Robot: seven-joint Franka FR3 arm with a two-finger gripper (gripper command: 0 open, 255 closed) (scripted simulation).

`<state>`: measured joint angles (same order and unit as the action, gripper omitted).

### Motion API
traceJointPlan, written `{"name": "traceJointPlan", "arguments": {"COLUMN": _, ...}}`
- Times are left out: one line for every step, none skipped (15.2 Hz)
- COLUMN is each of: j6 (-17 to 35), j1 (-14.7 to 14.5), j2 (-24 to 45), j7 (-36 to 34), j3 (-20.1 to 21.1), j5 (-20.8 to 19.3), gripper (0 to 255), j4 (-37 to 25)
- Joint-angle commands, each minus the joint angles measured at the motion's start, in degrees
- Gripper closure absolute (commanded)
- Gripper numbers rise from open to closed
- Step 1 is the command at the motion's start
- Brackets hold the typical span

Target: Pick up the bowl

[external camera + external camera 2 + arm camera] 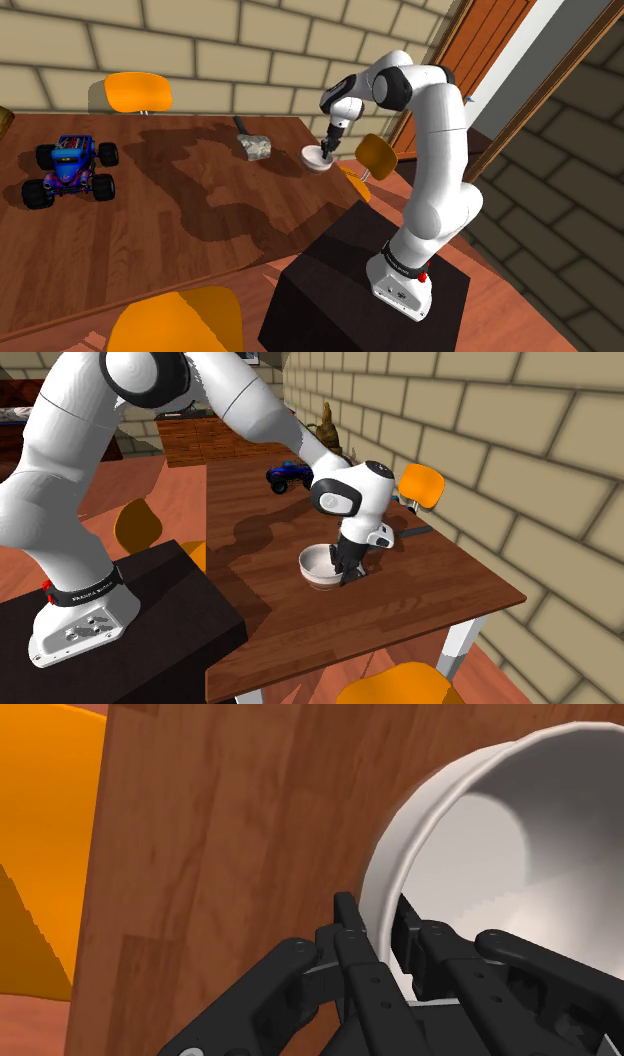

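Note:
A white bowl [316,158] [318,565] rests on the wooden table [200,210] near its short end. My black gripper [328,149] [347,568] comes down on the side of the bowl's rim. In the wrist view the gripper [380,932] is shut on the bowl [500,844], one finger [348,936] outside the wall and the other inside it. I cannot tell whether the bowl's base has left the wood.
A grey-headed hammer [252,146] lies just beyond the bowl, and a blue toy monster truck [70,170] [290,474] stands further along the table. Orange chairs [138,92] [375,155] [138,524] ring the table. The black stand [350,290] is close by.

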<state>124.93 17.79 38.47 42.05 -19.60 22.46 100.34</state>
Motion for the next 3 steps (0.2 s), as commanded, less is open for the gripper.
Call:
{"name": "traceJointPlan", "arguments": {"j6": -1.0, "j1": -0.3, "j2": -1.2, "j7": -0.4, "j3": -0.4, "j5": -0.5, "gripper": 255, "j4": 0.2}}
{"name": "traceJointPlan", "arguments": {"j6": -1.1, "j1": -0.3, "j2": -1.3, "j7": -0.4, "j3": -0.4, "j5": -0.5, "gripper": 255, "j4": 0.2}}
{"name": "traceJointPlan", "arguments": {"j6": -1.1, "j1": -0.3, "j2": -1.3, "j7": -0.4, "j3": -0.4, "j5": -0.5, "gripper": 255, "j4": 0.2}}
